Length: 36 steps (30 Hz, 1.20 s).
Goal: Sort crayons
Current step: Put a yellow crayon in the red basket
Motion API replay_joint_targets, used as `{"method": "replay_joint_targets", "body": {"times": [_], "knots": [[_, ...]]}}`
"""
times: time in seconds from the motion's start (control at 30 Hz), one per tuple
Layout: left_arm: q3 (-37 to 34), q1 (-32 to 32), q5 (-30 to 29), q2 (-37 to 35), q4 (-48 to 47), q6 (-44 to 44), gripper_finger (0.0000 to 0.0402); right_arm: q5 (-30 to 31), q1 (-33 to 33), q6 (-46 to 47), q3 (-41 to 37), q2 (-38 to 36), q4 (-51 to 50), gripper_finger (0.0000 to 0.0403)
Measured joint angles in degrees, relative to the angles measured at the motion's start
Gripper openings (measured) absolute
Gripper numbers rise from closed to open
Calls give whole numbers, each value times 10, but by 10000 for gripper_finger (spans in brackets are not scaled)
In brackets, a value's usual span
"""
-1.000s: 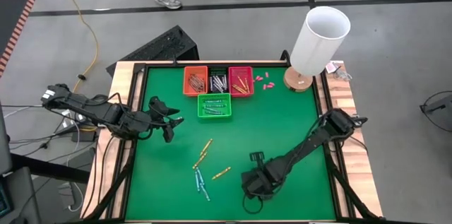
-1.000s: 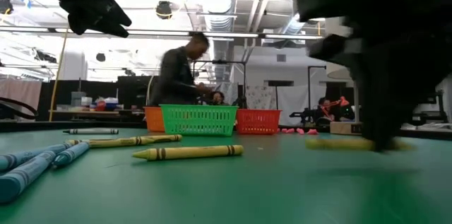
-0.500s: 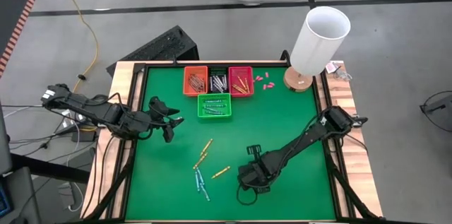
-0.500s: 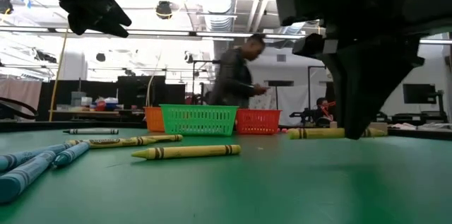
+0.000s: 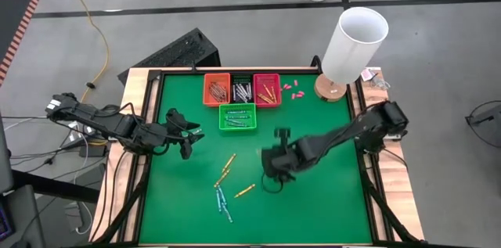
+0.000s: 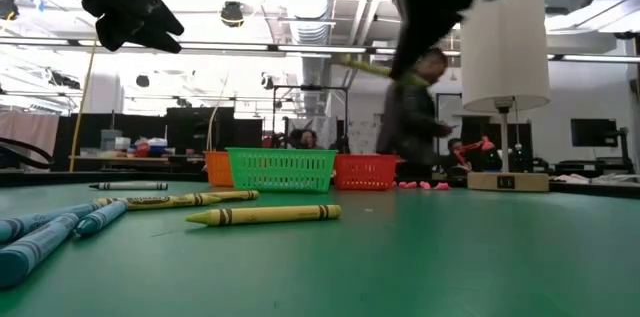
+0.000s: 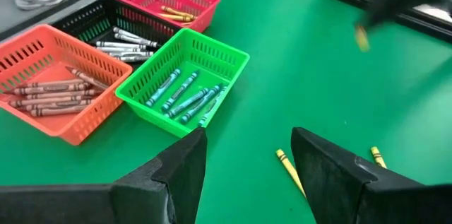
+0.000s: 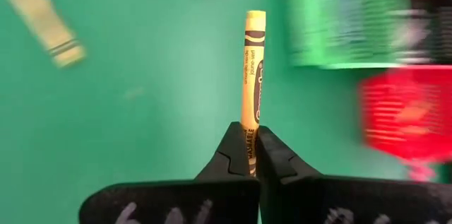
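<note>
My right tool (image 8: 248, 155) was clamped on 1 yellow crayon (image 8: 252, 75), its long axis pointing straight out from the tips, raised off the surface (image 5: 329, 201). The red basket (image 5: 267, 89) lay ahead, just beyond the green basket (image 5: 237, 116). My left tool (image 7: 247, 153) waited open beside that green basket.

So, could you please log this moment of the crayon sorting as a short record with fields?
right pincer: shut on a yellow crayon, lifted above the table
left pincer: open, empty, hovering near the green basket
baskets: orange, black, red in a row, green in front
loose crayons: several yellow and blue ones on the mat
</note>
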Motion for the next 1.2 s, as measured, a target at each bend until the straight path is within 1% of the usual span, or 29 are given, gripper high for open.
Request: {"method": "replay_joint_targets", "body": {"times": [0.07, 0.13, 0.33, 0.37, 0.5, 0.67, 0.8, 0.97, 1.07, 1.2], "knots": [[0, 0, 0, 0, 0, 0, 197, 39, -26, 0, 0, -19, 1, 2], [0, 0, 0, 0, 0, 0, 197, 58, -60, 5, 0, -34, 3, 2], [0, 0, 0, 0, 0, 0, 197, 62, -184, 16, 1, -42, 37, 2], [0, 0, 0, 0, 0, 0, 197, 59, -205, 16, 1, -41, 49, 2], [0, 0, 0, 0, -1, 1, 197, 16, -282, 19, 1, -26, 107, 2], [0, 0, 20, 0, -5, 4, 197, -17, -354, 41, 1, -13, 128, 3], [0, 0, 37, 0, -7, 4, 197, -43, -389, 42, 0, 0, 127, 3], [0, 0, 42, 0, -8, 3, 197, -51, -407, 40, 1, 27, 119, 3], [0, 0, 42, 0, -9, 3, 197, -69, -418, 38, 1, 49, 115, 3], [0, 0, 43, 0, -11, 2, 197, -73, -426, 27, 0, 79, 109, 4]]}}
